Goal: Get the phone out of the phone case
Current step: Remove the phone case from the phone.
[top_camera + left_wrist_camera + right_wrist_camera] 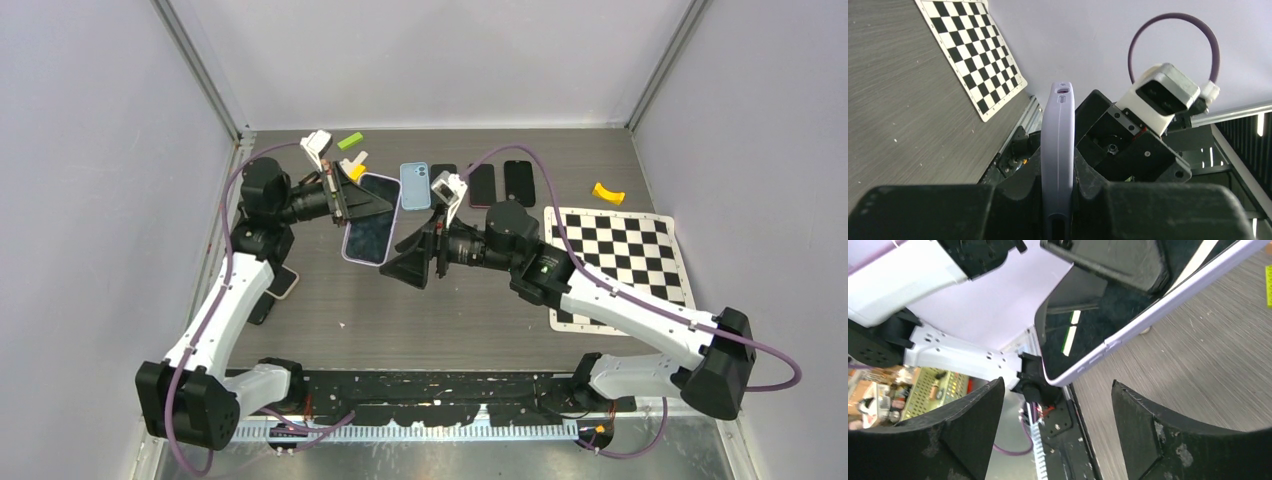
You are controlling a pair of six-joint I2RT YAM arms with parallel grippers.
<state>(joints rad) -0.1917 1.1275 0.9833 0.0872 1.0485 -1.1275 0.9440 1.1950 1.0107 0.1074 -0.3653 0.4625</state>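
Pinching the phone (370,230) across its front and back faces, the left end effector (347,203) was pressed together onto the upper end of the device, whose lavender case (1058,145) was seen edge-on between the pads in the left wrist view. The phone was thereby held tilted in the air above the bench (400,320), screen facing upward, with its lower end left free. That hold was judged to have been chosen so that the free end could be reached from the other side. The right end effector (1058,425) was spread wide and empty, set just beside the lower corner of the phone but apart from it, apparently lined up for a fresh grip on the case rim. The dark glass was framed all round by the lavender rim, so the phone was taken to be fully seated and the task not yet done. Since both faces were squeezed together, it was thought that the peeling could be hindered near the clamped end.
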